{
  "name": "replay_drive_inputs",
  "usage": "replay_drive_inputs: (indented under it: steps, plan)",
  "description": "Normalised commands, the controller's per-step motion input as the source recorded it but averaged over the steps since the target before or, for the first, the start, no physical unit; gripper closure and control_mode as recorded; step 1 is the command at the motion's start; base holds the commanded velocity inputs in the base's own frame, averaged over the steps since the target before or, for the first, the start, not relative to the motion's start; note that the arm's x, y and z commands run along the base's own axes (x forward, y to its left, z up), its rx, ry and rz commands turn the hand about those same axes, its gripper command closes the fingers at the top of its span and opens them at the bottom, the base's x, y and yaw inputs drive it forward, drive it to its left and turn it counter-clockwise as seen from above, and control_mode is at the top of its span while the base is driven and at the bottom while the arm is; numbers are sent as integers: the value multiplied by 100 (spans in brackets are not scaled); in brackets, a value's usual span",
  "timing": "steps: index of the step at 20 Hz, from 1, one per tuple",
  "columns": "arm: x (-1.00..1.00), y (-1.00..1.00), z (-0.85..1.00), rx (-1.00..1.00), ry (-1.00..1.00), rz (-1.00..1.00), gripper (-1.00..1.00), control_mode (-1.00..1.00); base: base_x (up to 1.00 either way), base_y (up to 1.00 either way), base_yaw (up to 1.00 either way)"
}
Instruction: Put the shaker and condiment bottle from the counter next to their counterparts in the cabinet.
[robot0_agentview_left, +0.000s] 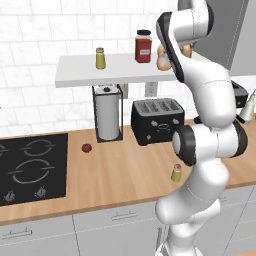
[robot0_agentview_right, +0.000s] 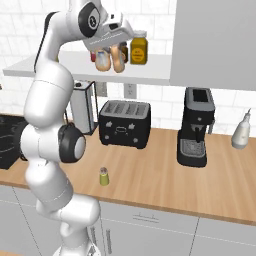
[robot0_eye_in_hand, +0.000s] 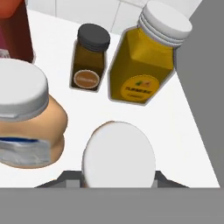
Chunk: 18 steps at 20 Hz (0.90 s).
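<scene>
My gripper (robot0_agentview_right: 118, 52) is up at the cabinet shelf (robot0_agentview_right: 50, 69), shut on the slim peach condiment bottle (robot0_agentview_right: 119, 61). The hand view looks down on its pale cap (robot0_eye_in_hand: 118, 155) between my fingertips (robot0_eye_in_hand: 66, 176). Just to its left stands its counterpart, the fatter peach bottle (robot0_eye_in_hand: 30, 127) (robot0_agentview_right: 102, 61); whether they touch I cannot tell. The small yellow-green shaker (robot0_agentview_left: 176, 173) (robot0_agentview_right: 104, 176) stands upright on the wooden counter by my arm. Its twin shaker (robot0_agentview_left: 100, 58) stands on the shelf's left part. The grey cabinet door (robot0_agentview_right: 215, 45) rises at the right.
Behind the held bottle stand a yellow jar (robot0_eye_in_hand: 142, 65), a small dark jar (robot0_eye_in_hand: 89, 59) and a red jar (robot0_agentview_left: 143, 46). On the counter are a black toaster (robot0_agentview_left: 157, 121), a paper towel holder (robot0_agentview_left: 108, 114), a coffee machine (robot0_agentview_right: 196, 127), a cooktop (robot0_agentview_left: 31, 167) and a small red fruit (robot0_agentview_left: 86, 148).
</scene>
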Motion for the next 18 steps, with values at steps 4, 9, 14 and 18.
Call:
replay_drive_inputs:
  steps: [4,9,14,18]
  plan:
    - [6,1,-19,-2,-1,0,100,-100,0,0,0]
    - [16,0,-11,-1,-2,0,-100,-100,0,0,0]
    - [26,-32,-3,5,0,0,-100,-100,0,0,0]
    - [23,-44,0,9,0,0,-100,-100,0,0,0]
